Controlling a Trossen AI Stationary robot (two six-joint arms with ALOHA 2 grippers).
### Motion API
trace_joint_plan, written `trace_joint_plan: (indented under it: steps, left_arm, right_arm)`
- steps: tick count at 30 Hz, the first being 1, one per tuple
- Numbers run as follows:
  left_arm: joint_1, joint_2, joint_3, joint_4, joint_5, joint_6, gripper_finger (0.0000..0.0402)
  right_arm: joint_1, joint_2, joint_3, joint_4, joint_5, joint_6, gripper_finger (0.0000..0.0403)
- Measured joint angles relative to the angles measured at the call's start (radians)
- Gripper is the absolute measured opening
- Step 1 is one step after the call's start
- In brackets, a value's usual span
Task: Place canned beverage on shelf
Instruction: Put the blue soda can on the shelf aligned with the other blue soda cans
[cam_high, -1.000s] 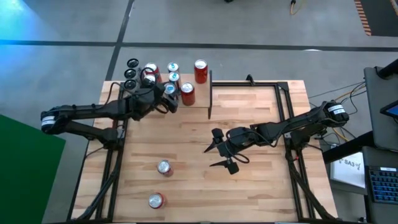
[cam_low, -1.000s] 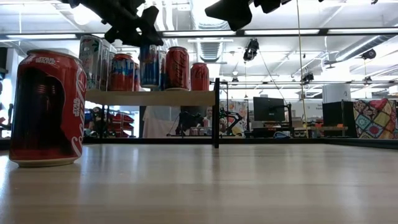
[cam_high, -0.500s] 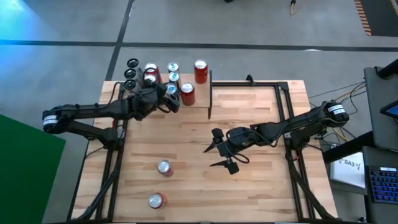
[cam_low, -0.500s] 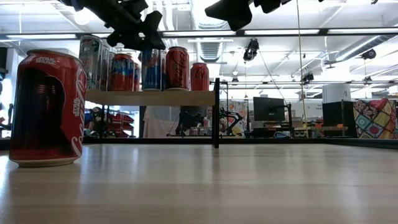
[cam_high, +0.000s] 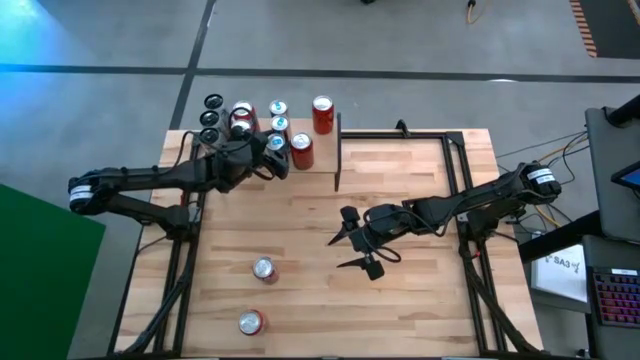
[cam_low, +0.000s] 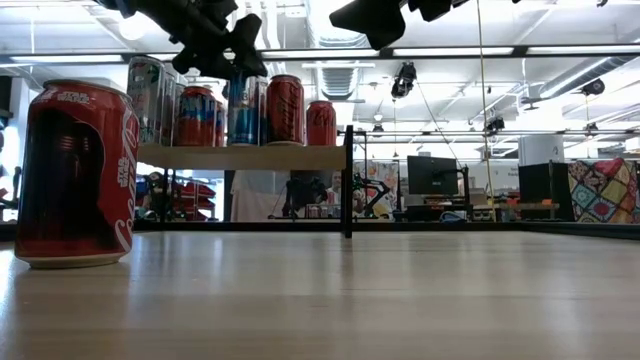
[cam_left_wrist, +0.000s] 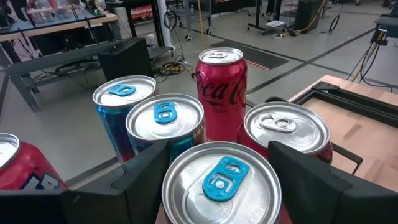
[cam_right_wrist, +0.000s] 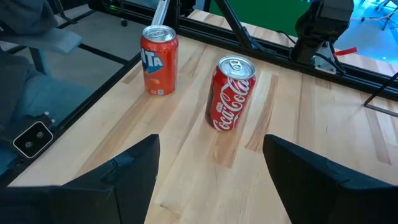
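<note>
The shelf (cam_low: 300, 157) stands at the table's far left and carries several upright cans. One of them, a can with a blue tab (cam_left_wrist: 219, 186), sits between the fingers of my left gripper (cam_high: 272, 152), which reaches over the shelf nearly level. On the tabletop an orange can (cam_right_wrist: 159, 60) and a red cola can (cam_right_wrist: 232, 93) stand upright near the front. My right gripper (cam_high: 352, 243) hovers open above the table's middle, touching nothing. My left gripper has the blue-tabbed can between its two fingers (cam_left_wrist: 149, 174), which lie against opposite sides of the can's wall (cam_left_wrist: 171, 205) just below the rim. The fingers come nearly level from the table's left. The can stands upright with its base on the shelf (cam_low: 243, 143).
Other cans crowd close around the held one: blue-tabbed ones (cam_left_wrist: 165, 121), a red cola can (cam_left_wrist: 221, 93) and a silver-topped one (cam_left_wrist: 287, 127). A black upright (cam_high: 337, 150) ends the shelf on the right. Bare wood lies right of it.
</note>
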Motion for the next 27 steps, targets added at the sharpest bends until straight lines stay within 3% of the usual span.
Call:
trace_joint_plan:
  steps: [11, 20, 27]
  left_arm:
    - [-0.001, -0.004, 0.097, -0.078, 0.002, 0.079, 0.0257]
    - [-0.088, -0.010, 0.265, -0.449, 0.010, 0.142, 0.0248]
    - [-0.163, -0.012, 0.297, -0.824, 0.012, 0.182, 0.0170]
  right_arm:
    - [0.000, 0.000, 0.000, 0.000, 0.006, 0.003, 0.0274]
    - [0.000, 0.000, 0.000, 0.000, 0.048, 0.000, 0.0274]
    - [0.000, 0.000, 0.000, 0.000, 0.049, 0.011, 0.0274]
